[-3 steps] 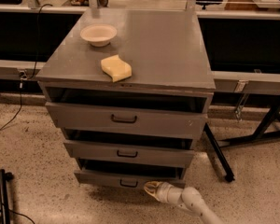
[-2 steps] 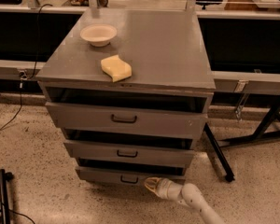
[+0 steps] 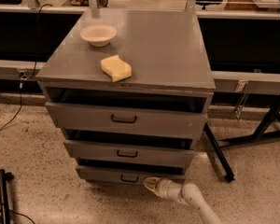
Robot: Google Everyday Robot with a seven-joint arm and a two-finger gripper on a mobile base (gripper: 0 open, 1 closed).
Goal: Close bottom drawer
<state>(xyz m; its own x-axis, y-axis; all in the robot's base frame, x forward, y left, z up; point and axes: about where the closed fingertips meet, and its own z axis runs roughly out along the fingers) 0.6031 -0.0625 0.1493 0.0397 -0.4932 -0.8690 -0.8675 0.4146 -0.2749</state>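
The bottom drawer [image 3: 107,175] is the lowest and shallowest grey front of the cabinet, with a small dark bar handle [image 3: 129,178]. It stands out only a little from the cabinet, with a narrow dark gap above it. My gripper [image 3: 147,183] is on a white arm that comes in from the lower right. Its yellowish tip is against the drawer's front, just right of the handle.
The top drawer [image 3: 124,119] and middle drawer [image 3: 127,153] stand slightly open. A white bowl [image 3: 98,34] and a yellow sponge [image 3: 115,68] lie on the cabinet top. Black table legs [image 3: 219,153] stand at the right, a black stand [image 3: 3,195] at the lower left.
The bottom drawer has slid inward toward the cabinet, and my gripper has moved forward with it, staying against its front.
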